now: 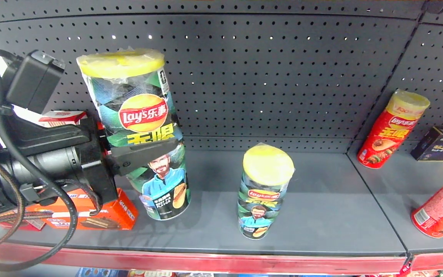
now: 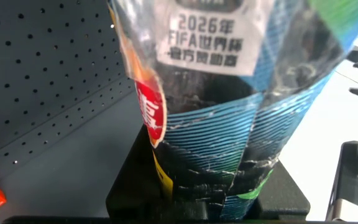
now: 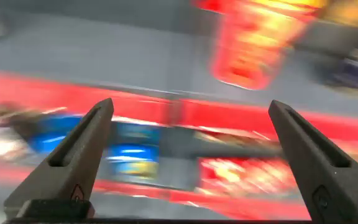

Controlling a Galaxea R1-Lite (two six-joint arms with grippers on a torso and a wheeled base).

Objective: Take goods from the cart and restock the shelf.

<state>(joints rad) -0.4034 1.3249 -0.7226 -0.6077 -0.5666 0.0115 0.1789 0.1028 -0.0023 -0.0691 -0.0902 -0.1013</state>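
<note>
head view: left tool (image 1: 156,148) clamped round the middle of a green chip can (image 1: 137,115), yellow lid up, slightly tilted (base on the shelf or just above it, cannot tell)
shelf (image 1: 321,215): dark grey with a red front edge
second green can (image 1: 264,192): upright on the shelf, well apart to the right of the held one
orange box (image 1: 106,215): flat on the shelf, just beside the held can's base
red can (image 1: 392,129): standing in the next bay to the right
right wrist view: right tool (image 3: 191,107) with fingers spread wide, nothing between them, a blurred red shelf edge beyond
</note>
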